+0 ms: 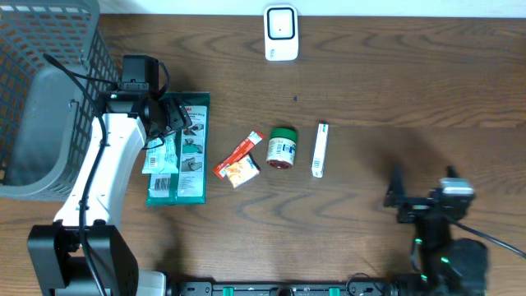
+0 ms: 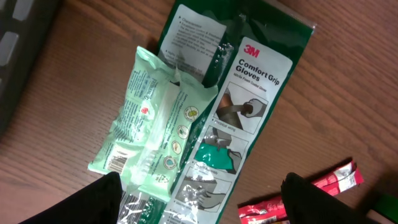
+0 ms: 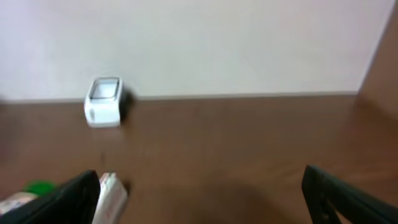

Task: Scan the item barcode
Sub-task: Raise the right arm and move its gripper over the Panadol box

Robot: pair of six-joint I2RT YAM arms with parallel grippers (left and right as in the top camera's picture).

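A white barcode scanner [image 1: 280, 33] stands at the table's far edge and also shows in the right wrist view [image 3: 104, 101]. A pale green wipes pack [image 2: 155, 118] with a barcode at its lower left lies on a green 3M gloves pack [image 2: 249, 93]. My left gripper [image 2: 202, 202] hangs open just above these two packs [image 1: 168, 119], holding nothing. My right gripper [image 3: 202, 199] is open and empty over bare table at the front right [image 1: 396, 197].
A grey mesh basket [image 1: 41, 99] stands at the far left. In the middle lie a red packet [image 1: 238, 160], a green-capped jar [image 1: 282, 148] and a white tube box [image 1: 320, 150]. A wall rises behind the scanner.
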